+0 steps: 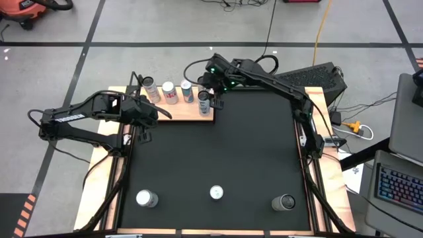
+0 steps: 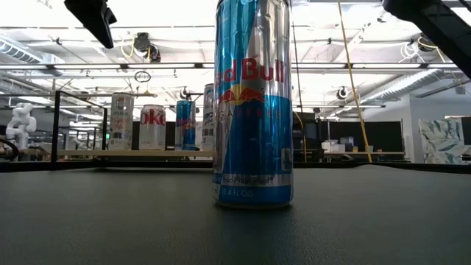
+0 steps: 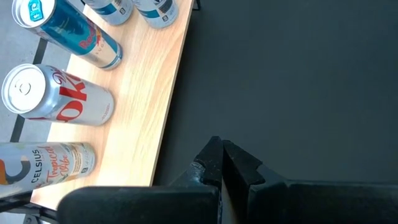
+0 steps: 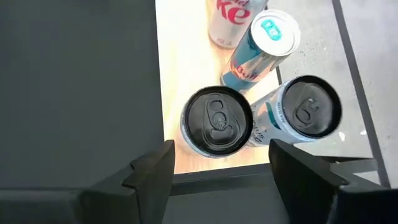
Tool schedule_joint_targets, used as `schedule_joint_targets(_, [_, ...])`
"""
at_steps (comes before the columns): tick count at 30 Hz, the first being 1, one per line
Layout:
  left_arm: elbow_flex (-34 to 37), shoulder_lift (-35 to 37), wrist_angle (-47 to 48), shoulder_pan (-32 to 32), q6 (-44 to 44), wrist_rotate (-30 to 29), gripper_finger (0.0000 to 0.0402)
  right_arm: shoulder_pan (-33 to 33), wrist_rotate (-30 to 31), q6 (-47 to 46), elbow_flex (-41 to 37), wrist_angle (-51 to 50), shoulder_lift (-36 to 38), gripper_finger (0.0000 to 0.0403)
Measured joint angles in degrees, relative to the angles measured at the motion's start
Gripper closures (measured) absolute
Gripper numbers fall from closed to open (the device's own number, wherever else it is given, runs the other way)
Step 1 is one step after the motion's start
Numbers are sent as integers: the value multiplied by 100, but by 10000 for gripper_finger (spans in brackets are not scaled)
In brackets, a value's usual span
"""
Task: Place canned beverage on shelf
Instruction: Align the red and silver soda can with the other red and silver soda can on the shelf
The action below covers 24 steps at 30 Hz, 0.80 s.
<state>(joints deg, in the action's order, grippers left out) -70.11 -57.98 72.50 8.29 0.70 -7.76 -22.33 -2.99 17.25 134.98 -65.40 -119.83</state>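
Five cans: standing in a group on the shelf [image 1: 188, 112], the light-wood board lying along the far edge of the black mat [image 1: 218, 152].
Shelf cans: a Celsius can [image 3: 46, 165], a Coke can [image 3: 59, 99] and a blue Red Bull can [image 3: 71, 31] are lining up from the left end; a white-sided can with a dark lid [image 4: 301, 115] is standing behind the black-topped can [image 4: 216, 121].
Right gripper: right gripper [image 4: 217, 165] is hovering over the shelf's right end, its fingers [image 4: 152, 171] spread apart on either side of the black-topped can and not pressing on it; nothing is being gripped.
Left gripper: left gripper [image 3: 222, 165] is waiting over the mat just beside the shelf's left end, fingers pressed together, holding nothing.
Near edge of mat: three more cans are standing well apart from the shelf, a silver can [image 1: 145, 198] to the left, a tall blue Red Bull can [image 2: 252, 103] in the middle, a dark can [image 1: 285, 201] to the right.
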Motion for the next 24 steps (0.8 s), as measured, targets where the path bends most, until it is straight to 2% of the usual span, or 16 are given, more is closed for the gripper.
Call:
schedule_joint_targets(7, [0,0,21,1,-30,0,394,9,-9,-706,0,-695,459,163])
schedule_joint_targets(12, [0,-2,8,-1,-44,1,388,73,-13,-764,0,-1453,867,163])
schedule_joint_targets(18, [0,-2,-16,0,-660,1,368,198,-23,-1144,0,-1744,1197,163])
schedule_joint_targets(24, [0,-22,-179,-14,-1237,1,365,467,-23,-1336,0,-2430,1320,163])
